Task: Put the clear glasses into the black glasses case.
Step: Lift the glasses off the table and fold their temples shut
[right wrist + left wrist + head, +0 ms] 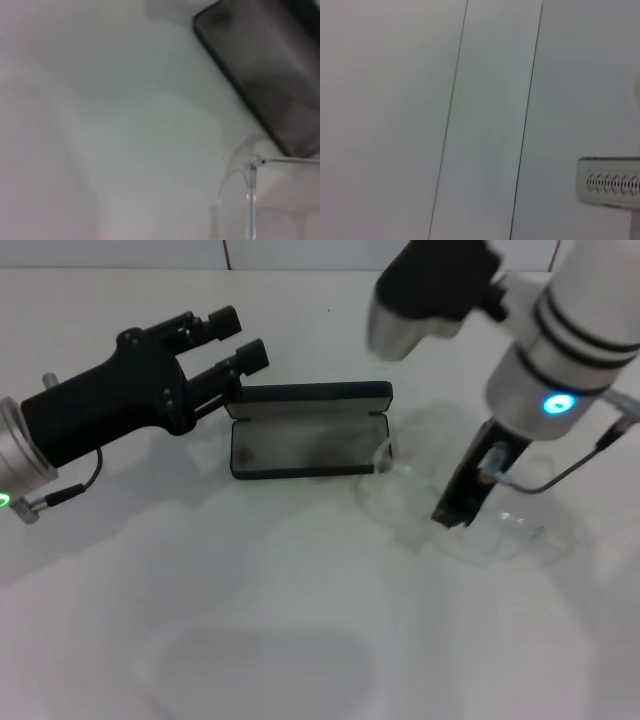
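Clear glossy plastic glasses (470, 510); matt black case (310, 445), smooth table (250, 620).

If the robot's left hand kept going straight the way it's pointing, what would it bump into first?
Probably the raised lid of the black glasses case. The left gripper points that way from beside the case, but may sit higher and pass over; depth is unclear.
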Action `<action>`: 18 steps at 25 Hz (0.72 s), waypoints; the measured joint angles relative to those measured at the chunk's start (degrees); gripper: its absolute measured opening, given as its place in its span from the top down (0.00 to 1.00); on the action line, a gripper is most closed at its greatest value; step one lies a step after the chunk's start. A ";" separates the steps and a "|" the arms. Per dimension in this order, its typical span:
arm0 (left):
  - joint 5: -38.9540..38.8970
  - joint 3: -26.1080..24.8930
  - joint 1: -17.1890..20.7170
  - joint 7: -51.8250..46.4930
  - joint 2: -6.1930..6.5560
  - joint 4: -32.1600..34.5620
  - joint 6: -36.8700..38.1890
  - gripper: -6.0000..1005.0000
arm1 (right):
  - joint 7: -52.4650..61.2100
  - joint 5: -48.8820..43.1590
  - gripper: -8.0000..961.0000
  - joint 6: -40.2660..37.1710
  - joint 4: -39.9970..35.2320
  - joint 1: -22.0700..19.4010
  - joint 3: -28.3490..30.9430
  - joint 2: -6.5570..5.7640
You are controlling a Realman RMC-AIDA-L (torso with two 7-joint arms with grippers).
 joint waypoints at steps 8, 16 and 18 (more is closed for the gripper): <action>-2.50 -0.61 -0.42 -0.84 0.00 0.03 -0.02 0.48 | 0.02 -3.44 0.87 -5.30 -12.87 -5.69 6.52 -0.30; -4.43 -0.71 -1.18 -3.83 0.03 1.48 0.03 0.54 | -8.31 4.01 0.87 -0.96 -23.96 -14.59 13.96 -0.13; -5.48 -0.70 -1.20 -3.99 0.01 2.09 0.15 0.56 | -12.50 8.04 0.87 1.18 -24.86 -17.56 15.60 -0.08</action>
